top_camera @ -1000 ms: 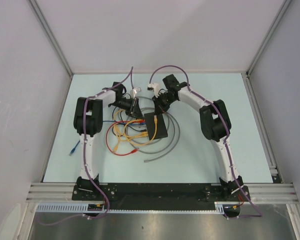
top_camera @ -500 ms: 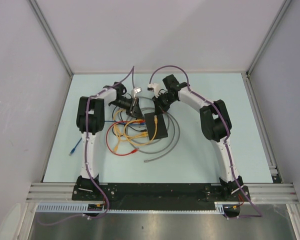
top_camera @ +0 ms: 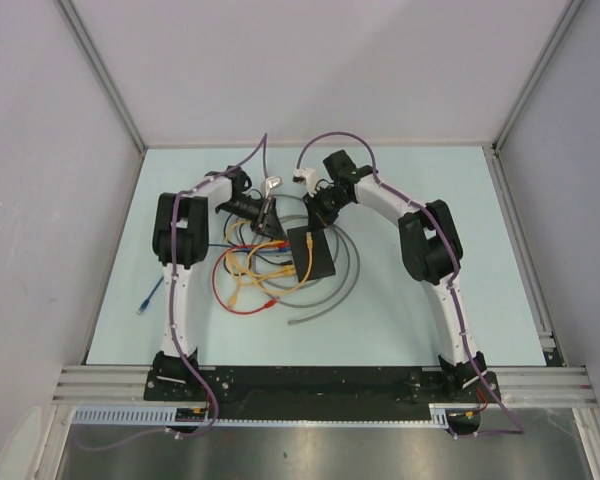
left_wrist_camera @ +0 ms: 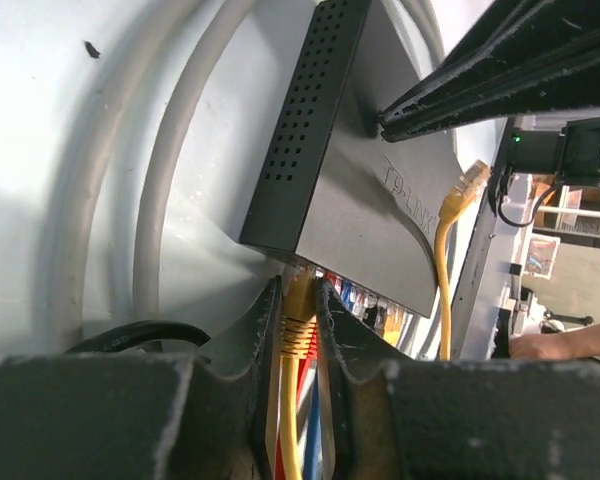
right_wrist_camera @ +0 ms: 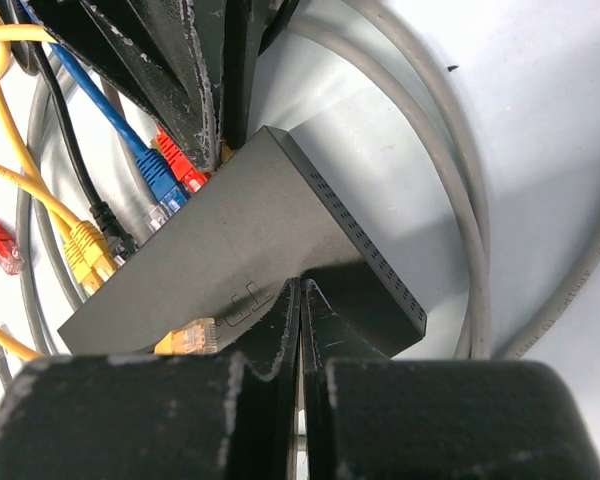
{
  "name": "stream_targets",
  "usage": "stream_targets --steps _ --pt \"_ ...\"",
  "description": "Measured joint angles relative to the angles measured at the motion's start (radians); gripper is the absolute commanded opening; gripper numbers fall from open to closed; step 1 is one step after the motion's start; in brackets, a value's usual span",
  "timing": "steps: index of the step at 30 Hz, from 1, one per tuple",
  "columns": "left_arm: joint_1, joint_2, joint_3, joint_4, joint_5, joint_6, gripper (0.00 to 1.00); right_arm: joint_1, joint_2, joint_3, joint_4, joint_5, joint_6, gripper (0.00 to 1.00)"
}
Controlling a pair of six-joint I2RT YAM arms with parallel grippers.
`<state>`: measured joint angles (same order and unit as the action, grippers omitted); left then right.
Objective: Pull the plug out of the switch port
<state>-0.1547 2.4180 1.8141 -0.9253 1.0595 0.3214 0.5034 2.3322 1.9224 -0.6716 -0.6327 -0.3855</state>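
Observation:
The switch is a flat black box in the middle of the table, with several plugs in the ports on its left edge. In the left wrist view my left gripper is shut on a yellow plug that sits in the end port of the switch. It reaches the port edge from the left in the top view. My right gripper is shut, and its fingertips press down on the top of the switch; the top view shows it at the box's far end.
Blue, red, black and yellow plugs sit in neighbouring ports. A loose yellow plug lies on the switch. Grey cable loops around the box. Tangled cables lie left of it; a blue cable end lies apart.

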Motion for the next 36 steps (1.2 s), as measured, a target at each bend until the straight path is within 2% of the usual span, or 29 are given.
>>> stream_targets --steps 6,13,20,24,29,36 --pt "0.014 -0.042 -0.132 0.077 0.064 -0.018 0.00 0.007 -0.006 -0.011 -0.004 0.000 0.003 0.00" --pt "0.016 -0.017 -0.061 0.009 0.037 -0.018 0.00 0.008 -0.006 -0.010 -0.001 0.001 0.004 0.00" --pt "0.023 -0.032 -0.121 0.037 0.064 -0.002 0.00 0.008 -0.010 -0.014 -0.004 0.003 0.004 0.00" --pt "0.023 -0.036 -0.119 0.040 0.040 -0.050 0.00 0.008 -0.010 -0.015 -0.006 0.003 0.004 0.00" --pt "0.003 -0.036 -0.071 -0.002 -0.055 -0.117 0.00 0.007 -0.011 -0.014 -0.010 0.003 0.003 0.00" --pt "0.005 -0.037 -0.082 0.011 -0.045 -0.156 0.00 0.002 -0.015 -0.002 -0.069 -0.003 -0.010 0.00"
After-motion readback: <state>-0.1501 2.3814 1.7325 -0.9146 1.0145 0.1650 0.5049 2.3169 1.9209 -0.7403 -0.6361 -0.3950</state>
